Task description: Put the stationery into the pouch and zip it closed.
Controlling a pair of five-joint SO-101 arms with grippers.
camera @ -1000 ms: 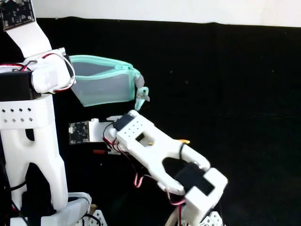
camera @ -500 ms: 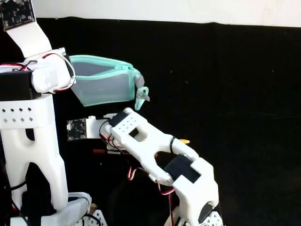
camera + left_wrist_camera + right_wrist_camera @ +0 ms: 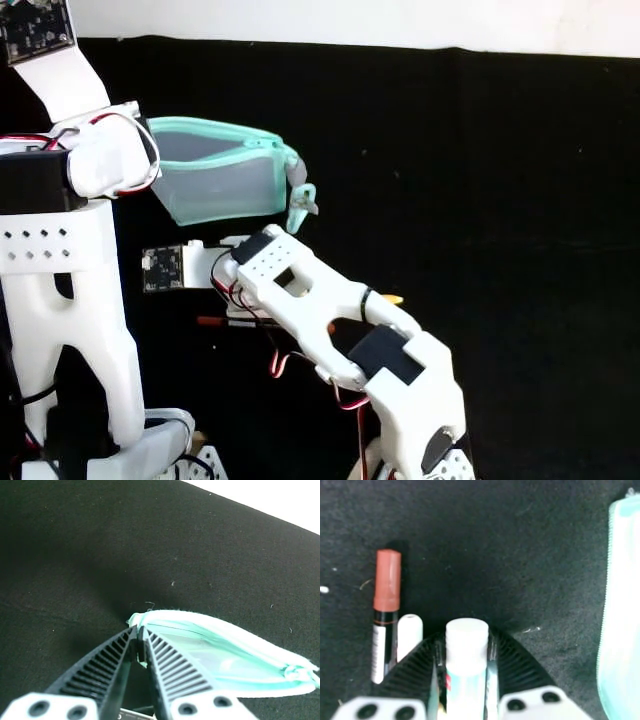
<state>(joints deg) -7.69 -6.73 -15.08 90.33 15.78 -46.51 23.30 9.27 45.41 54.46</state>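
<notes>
Pouch [image 3: 220, 185]: mint-green w/ translucent side, at far-left of black table cloth [image 3: 480, 200]. Top edge gapes slightly. Zipper pull [image 3: 300, 205] hangs at the end facing away from the L arm. Cannot tell whether the pouch rests on the cloth or is held off it.

L gripper [image 3: 136, 640]: jaws together, pinching the pouch [image 3: 225, 650] at its corner seam. Ribbed fingers [image 3: 165, 665] meet on the fabric edge.

White-capped stick [image 3: 466, 630]: lying flat between the R gripper [image 3: 466, 640] jaws, clamped on both sides. Label teal and red; cap stands past the fingertips.

Red-capped marker [image 3: 386, 610]: flat on the cloth, apart from the R gripper, approx. parallel to the stick. White round-ended item [image 3: 410, 635] lies between marker and gripper finger, just beside both; type cannot be told.

R arm [image 3: 320, 310]: low over the cloth, nearer the camera than the pouch, wrist end pointing toward the L arm [image 3: 60, 280]. Pouch edge [image 3: 620, 605] is near the R gripper, not touching it.
</notes>
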